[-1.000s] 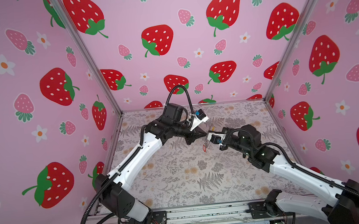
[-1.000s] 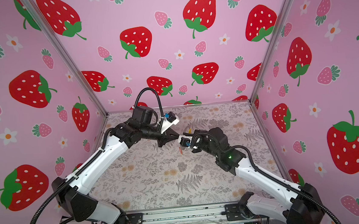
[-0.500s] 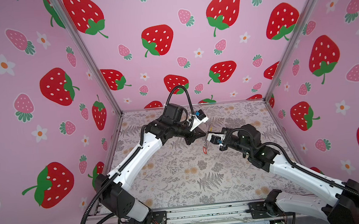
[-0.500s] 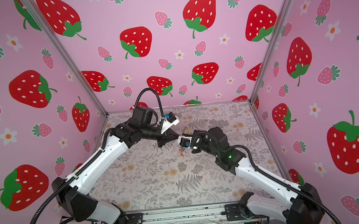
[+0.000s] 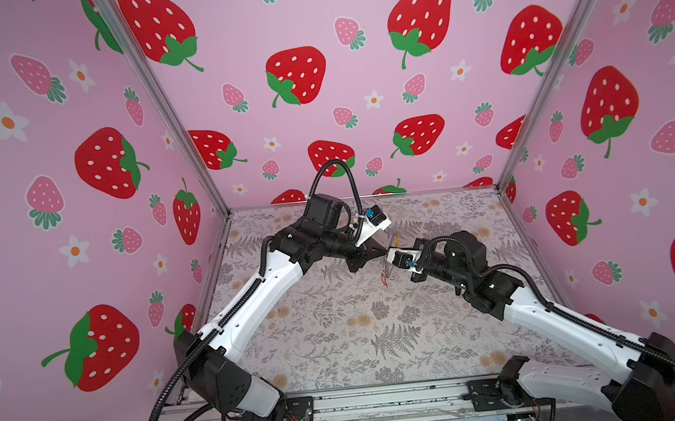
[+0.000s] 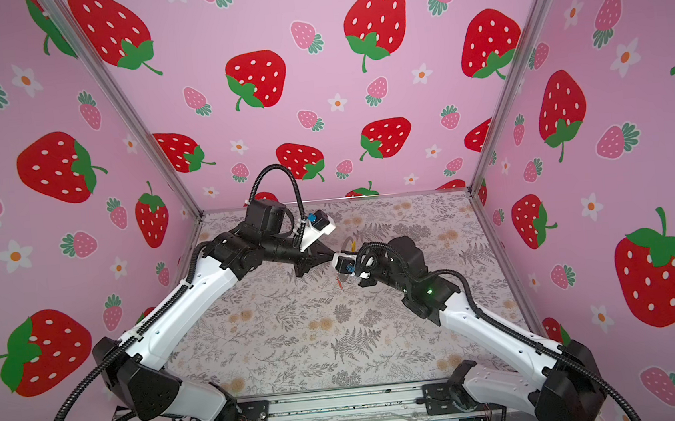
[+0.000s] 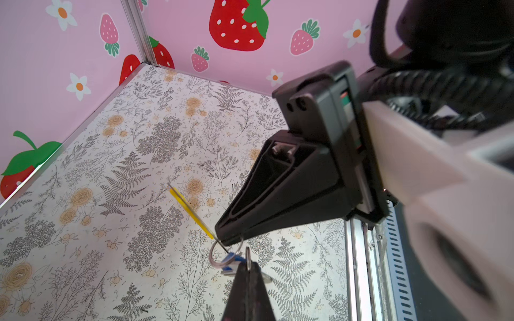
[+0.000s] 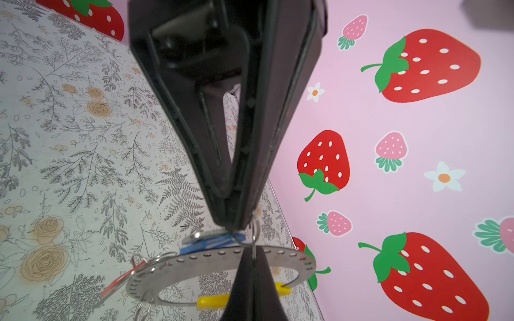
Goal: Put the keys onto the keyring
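Right wrist view gives the clearest read. The right gripper (image 8: 236, 226) has its jaws clenched on the keyring's rim. At that tip is the keyring (image 8: 194, 262), a flat grey hoop seen at a steep slant and held up off the floral surface (image 8: 69, 166). The left gripper (image 8: 252, 261) meets it from the opposite side, with its jaws clamped on the blue-tagged key's small split ring. The red-tagged key (image 8: 119, 280) dangles from the hoop away from both grippers and looks already threaded on.

Left wrist view shows the hoop edge-on, the yellow segment running away from the right gripper's tip. The blue key's small split ring (image 7: 211, 254) curls right beside that tip, touching the rim or very nearly. Whether its wire has caught the hoop I cannot tell.

The coming move seems to turn on that pairing. The split ring sits at the hoop's near edge, held in the left jaws, with its loop roughly square to the hoop's plane. The left arm carries the key, so it is the one placed to feed the ring on, while the right need only hold steady. No opening in the hoop shows, and the right jaws may be hiding it.
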{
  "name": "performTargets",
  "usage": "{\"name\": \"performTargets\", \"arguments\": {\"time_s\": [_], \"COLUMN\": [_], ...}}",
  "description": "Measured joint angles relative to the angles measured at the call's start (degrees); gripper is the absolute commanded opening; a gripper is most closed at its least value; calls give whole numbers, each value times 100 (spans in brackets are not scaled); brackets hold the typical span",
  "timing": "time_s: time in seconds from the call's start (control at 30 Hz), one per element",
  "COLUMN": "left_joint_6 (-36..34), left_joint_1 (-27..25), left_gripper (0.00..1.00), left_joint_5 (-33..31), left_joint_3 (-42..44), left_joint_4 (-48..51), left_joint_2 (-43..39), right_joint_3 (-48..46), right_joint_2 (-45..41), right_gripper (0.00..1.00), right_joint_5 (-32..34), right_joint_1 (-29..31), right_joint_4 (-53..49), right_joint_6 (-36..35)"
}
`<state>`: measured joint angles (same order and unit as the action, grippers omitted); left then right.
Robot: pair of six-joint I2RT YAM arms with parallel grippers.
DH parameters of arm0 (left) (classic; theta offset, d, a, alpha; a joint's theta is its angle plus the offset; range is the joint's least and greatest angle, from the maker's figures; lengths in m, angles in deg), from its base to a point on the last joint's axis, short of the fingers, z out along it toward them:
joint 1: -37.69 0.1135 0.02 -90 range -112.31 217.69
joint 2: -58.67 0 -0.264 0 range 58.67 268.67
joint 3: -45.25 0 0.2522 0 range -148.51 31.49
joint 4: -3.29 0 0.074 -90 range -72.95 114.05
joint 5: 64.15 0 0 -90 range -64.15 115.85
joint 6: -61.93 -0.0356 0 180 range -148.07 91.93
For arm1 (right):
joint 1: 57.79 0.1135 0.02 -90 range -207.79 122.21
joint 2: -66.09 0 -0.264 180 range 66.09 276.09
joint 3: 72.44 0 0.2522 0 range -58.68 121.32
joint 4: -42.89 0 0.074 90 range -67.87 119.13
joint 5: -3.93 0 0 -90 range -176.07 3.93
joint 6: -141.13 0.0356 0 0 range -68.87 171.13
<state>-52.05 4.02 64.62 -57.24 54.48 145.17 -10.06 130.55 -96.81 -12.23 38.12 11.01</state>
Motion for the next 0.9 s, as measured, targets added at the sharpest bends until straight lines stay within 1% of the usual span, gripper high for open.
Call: {"name": "performTargets", "arguments": {"time_s": [0.43, 0.63, 0.9], "left_joint_6": [-66, -153, -168], "left_joint_1": [-9, -9, -9], "left_gripper": [0, 0, 0], "left_joint_5": [17, -76, -221], "left_joint_3": [-2, -2, -4], "left_joint_4": [74, 264, 326], "left_joint_2": [11, 22, 24], "right_joint_3": [0, 0, 0], "right_joint_2": [37, 37, 26], "right_gripper": [0, 0, 0], "right_joint_5": [66, 177, 140], "right_joint_1": [9, 9, 9], "right_joint_4": [-96, -96, -96], "right_joint_6": [11, 46, 46]}}
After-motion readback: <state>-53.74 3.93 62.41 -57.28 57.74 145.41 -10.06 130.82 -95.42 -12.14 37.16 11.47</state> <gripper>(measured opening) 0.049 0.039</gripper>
